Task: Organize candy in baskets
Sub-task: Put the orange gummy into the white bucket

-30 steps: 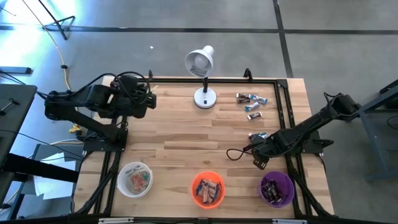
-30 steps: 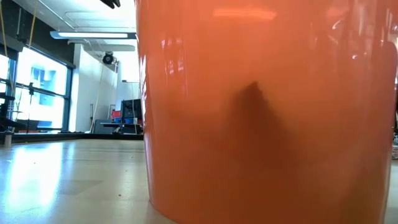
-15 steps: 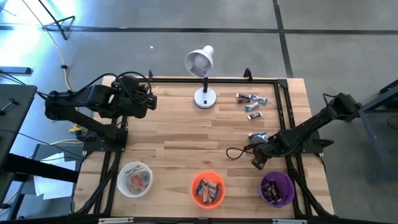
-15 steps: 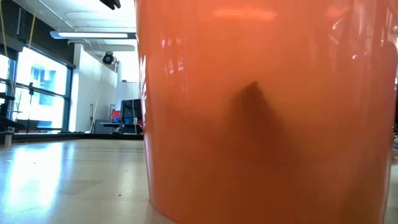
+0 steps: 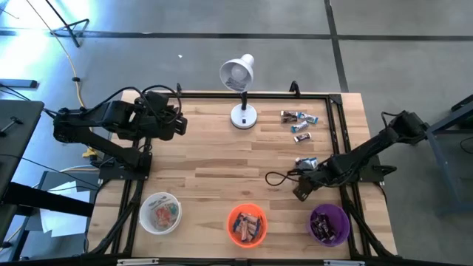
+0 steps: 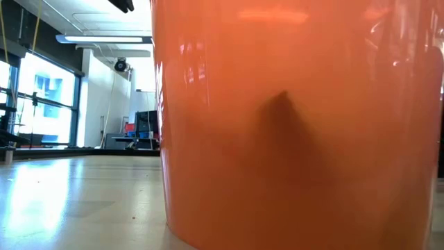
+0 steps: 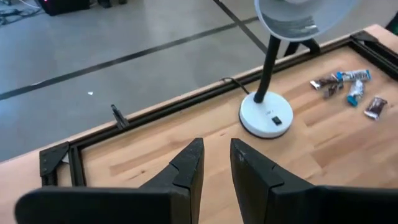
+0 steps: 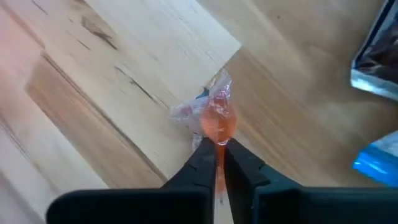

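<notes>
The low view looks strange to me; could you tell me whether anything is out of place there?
Yes: the orange basket stands right against that camera, filling most of the picture and hiding the candy and most of both arms.

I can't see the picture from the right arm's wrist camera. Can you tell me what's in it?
The right tool is shut on an orange candy in a clear crinkly wrapper, just above the wooden table. A shiny blue wrapper peeks in at the edge.

The orange basket (image 6: pixel 291 125) fills the low view, hiding nearly everything on the tabletop (image 6: pixel 76 201) behind it. In the right wrist view, a blue wrapper (image 8: pixel 379 163) is cut off at the edge.
</notes>
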Motion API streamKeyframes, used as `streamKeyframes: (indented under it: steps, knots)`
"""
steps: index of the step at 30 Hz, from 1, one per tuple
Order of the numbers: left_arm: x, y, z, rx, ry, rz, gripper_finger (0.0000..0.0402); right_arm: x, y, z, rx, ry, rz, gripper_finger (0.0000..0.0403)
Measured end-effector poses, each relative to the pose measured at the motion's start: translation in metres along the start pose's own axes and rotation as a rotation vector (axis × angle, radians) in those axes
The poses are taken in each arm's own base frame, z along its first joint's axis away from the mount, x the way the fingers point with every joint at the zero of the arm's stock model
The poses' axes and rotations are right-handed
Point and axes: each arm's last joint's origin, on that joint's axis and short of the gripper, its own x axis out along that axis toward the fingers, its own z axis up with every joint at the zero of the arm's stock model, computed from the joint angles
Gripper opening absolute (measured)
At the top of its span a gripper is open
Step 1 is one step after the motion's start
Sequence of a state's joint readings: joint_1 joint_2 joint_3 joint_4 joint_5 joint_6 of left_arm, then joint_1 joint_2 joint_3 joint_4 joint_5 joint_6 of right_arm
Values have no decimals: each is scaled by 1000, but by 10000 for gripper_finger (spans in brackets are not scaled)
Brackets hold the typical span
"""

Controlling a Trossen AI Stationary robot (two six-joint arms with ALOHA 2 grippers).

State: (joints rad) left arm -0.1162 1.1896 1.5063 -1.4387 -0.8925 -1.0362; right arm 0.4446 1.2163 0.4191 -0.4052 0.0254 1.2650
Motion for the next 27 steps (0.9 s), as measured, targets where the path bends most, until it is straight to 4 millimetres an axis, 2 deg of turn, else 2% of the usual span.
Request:
streamKeyframes:
  steps: [5, 9, 13, 20, 23, 27]
  knots:
    - [0, 0, -1, 50, 17, -10, 64, -1, 8, 2, 46, -9, 74, 4]
    - [0, 0, -1, 115, 19, -7, 64, -14, 29, 13, 62, -61, 156, 2]
    - [0, 1, -2, 177, 33, -6, 64, -37, 56, 32, 85, -199, 232, 0]
    - [0, 2, -3, 277, 67, -19, 64, -90, 102, 74, 64, -486, 320, 0]
    - [0, 2, -3, 314, 66, -21, 64, -107, 127, 90, 21, -566, 290, 0]
    - [0, 2, -3, 380, 67, -24, 64, -102, 158, 111, -61, -546, 137, 0]
